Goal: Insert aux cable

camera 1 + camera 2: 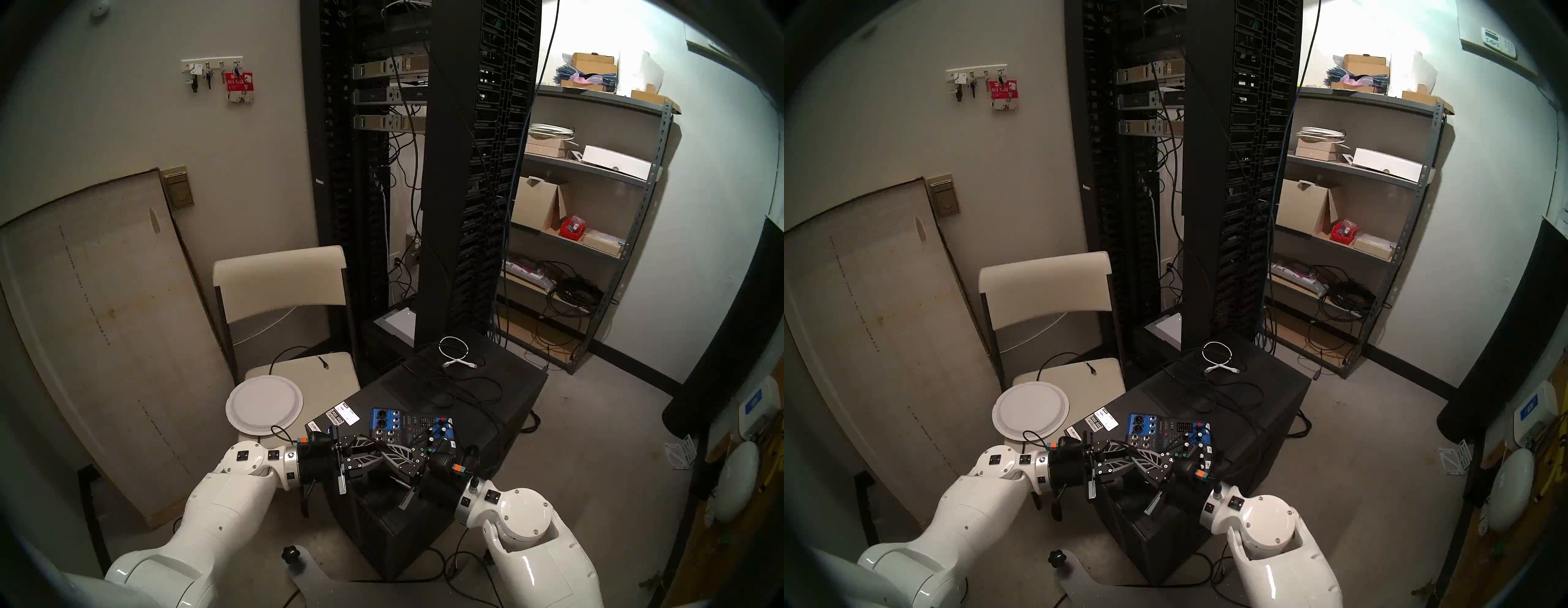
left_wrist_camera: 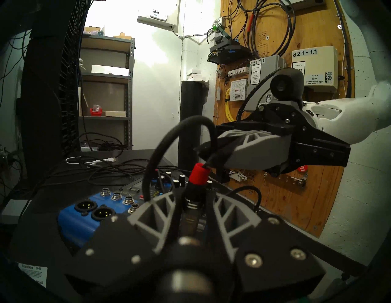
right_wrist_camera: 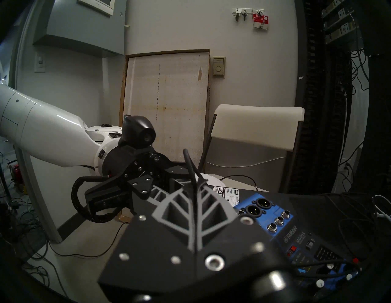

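The aux cable's plug (image 2: 197,173), silver with a red collar, stands upright over the blue-and-black mixer (image 2: 84,220). It stands between the fingers of my left gripper (image 2: 194,197), which are slightly open with a small gap on each side of the plug. My right gripper (image 2: 203,150) reaches in from the right and is shut on the black cable just above the red collar. In the right wrist view the cable sticks up from the closed fingers of my right gripper (image 3: 195,184). The plug's tip is hidden behind my left gripper's body.
The mixer (image 1: 407,424) sits on a black case (image 1: 488,382), with loose black cables and a white coiled cable (image 1: 454,350) behind it. A paper plate (image 1: 264,403) lies on a folding chair (image 1: 280,276) at the left. A server rack (image 1: 424,170) stands behind.
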